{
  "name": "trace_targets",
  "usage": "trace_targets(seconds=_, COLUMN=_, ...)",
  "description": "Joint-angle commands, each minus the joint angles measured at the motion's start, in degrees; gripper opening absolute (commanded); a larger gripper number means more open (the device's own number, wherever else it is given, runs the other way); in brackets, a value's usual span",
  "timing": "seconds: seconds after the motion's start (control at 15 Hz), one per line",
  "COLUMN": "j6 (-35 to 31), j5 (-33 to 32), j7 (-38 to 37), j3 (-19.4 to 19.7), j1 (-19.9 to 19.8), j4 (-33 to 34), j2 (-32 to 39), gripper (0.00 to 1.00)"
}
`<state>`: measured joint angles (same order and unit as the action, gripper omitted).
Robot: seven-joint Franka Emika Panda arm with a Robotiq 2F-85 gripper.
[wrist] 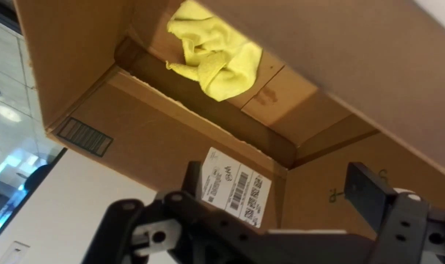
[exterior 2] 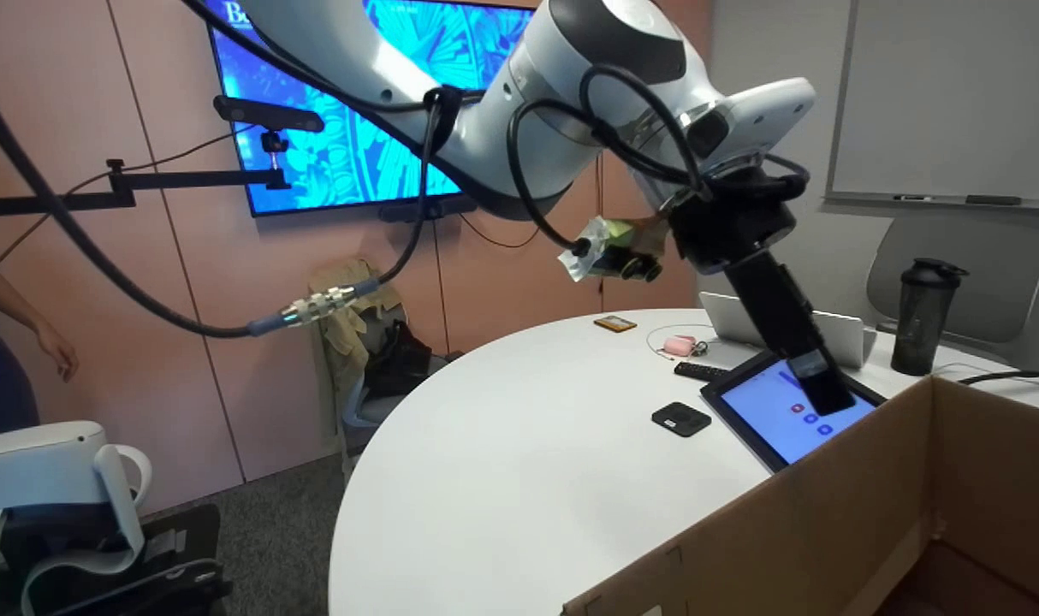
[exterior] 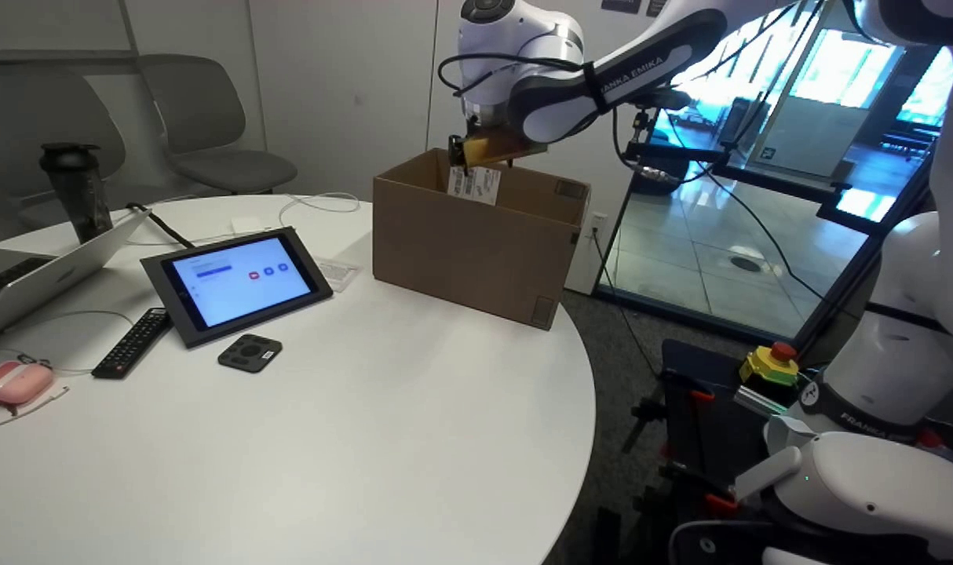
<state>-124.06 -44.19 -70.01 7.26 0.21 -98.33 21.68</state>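
My gripper (wrist: 275,178) stands wide open in the wrist view, with nothing between its two dark fingers (wrist: 367,194). In an exterior view the gripper (exterior: 488,162) hangs at the open top of a brown cardboard box (exterior: 476,247). Crumpled on the box floor lies a yellow cloth (wrist: 226,58), apart from the fingers; the box walls hide it in both exterior views. A white printed label (wrist: 237,187) is stuck to an inner wall, behind the gap between the fingers. From another angle the black fingers (exterior 2: 815,376) point down beside the box rim (exterior 2: 828,458).
The box stands at the edge of a round white table (exterior: 351,439). Near it on the table are a tablet (exterior: 241,278), a small black device (exterior: 250,352), a remote (exterior: 133,343), a pink case (exterior: 23,383), a laptop (exterior: 52,271) and a dark bottle (exterior: 76,192).
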Motion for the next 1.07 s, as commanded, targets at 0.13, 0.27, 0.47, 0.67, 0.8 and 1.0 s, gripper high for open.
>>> trace_targets(seconds=0.13, j6=-7.6, j5=5.8, j7=11.2, j3=-4.0, j1=0.4, j4=-14.2, j2=-9.3, gripper=1.00)
trace_targets(seconds=0.27, j6=-8.5, j5=9.6, j7=16.9, j3=-5.2, j1=0.5, j4=-18.0, j2=-12.8, gripper=1.00)
trace_targets(seconds=0.47, j6=-6.9, j5=17.2, j7=28.0, j3=-6.8, j1=0.7, j4=-22.5, j2=-18.7, gripper=1.00)
trace_targets(seconds=0.67, j6=-2.2, j5=26.7, j7=40.5, j3=-8.2, j1=1.1, j4=-24.9, j2=-24.6, gripper=1.00)
trace_targets(seconds=0.8, j6=2.5, j5=32.1, j7=48.2, j3=-8.8, j1=1.7, j4=-25.5, j2=-28.1, gripper=1.00)
trace_targets(seconds=1.0, j6=9.6, j5=36.4, j7=54.3, j3=-9.6, j1=2.0, j4=-24.9, j2=-32.3, gripper=1.00)
